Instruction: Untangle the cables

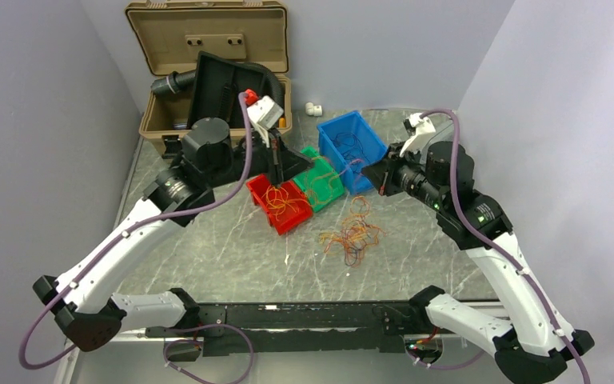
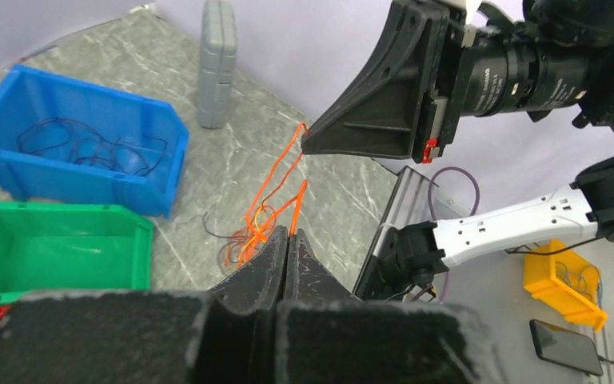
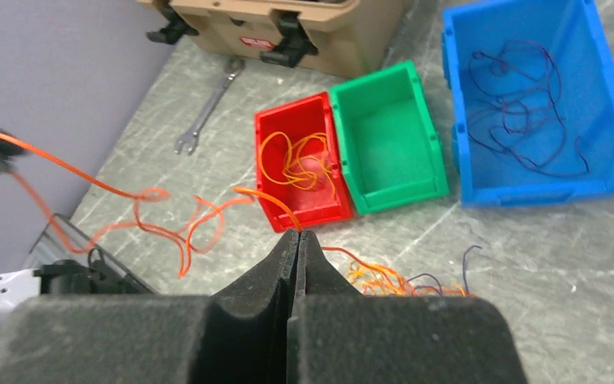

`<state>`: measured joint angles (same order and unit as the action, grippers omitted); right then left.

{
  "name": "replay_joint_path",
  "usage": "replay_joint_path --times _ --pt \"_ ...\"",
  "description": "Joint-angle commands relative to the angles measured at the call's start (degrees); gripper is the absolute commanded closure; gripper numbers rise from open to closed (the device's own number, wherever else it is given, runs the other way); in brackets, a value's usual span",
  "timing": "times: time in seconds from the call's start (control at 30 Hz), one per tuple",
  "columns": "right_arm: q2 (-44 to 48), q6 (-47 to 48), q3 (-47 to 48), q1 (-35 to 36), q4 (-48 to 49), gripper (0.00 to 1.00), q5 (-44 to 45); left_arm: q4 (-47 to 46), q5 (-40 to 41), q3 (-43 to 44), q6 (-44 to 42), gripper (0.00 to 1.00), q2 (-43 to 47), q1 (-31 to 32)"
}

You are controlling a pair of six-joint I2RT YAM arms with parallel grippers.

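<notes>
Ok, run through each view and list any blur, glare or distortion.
Top external: even, soft light, no hard glare on the grey marbled tabletop; the loose pile of hair-thin orange wires is barely resolved. Left wrist: the left gripper, its black foam pads, is soft; the blue plastic bin is sharp. Right wrist: the stretched thin orange wire blurs at the left edge.

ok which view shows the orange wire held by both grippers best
Right wrist: the orange wire shows most of its length, looping from the right gripper to the frame's left edge. Left wrist shows a shorter stretch rising from the left gripper; in top external it is too thin to follow.
</notes>
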<state>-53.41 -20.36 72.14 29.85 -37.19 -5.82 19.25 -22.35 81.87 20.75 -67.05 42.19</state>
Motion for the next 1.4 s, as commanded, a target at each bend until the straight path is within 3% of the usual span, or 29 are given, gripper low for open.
replay_joint_path --times 0.0,0.33,0.67,0.97,1.37 --pt "0.16 0.30 2.37 0.05 4.18 1.00 -6.06 -5.88 -2.20 -0.19 0.66 1.00 -2.34 2.55" --pt "2.06 -1.16 -1.91 0.03 11.45 1.00 -16.99 -8.60 -3.41 0.25 1.00 1.00 -8.07 3.86" --pt "1.13 -2.12 -2.25 0.04 12.53 1.00 -18.13 -12.31 -7.53 -0.87 1.83 1.00 -10.03 4.39" --pt "1.27 -3.13 -2.52 0.03 14.06 1.00 -18.93 -12.38 -9.18 -0.75 1.31 0.86 -10.76 4.65" --pt "1.17 -5.06 -2.70 0.02 16.44 1.00 -21.39 -13.67 -11.00 -0.74 1.87 0.78 -12.45 5.03"
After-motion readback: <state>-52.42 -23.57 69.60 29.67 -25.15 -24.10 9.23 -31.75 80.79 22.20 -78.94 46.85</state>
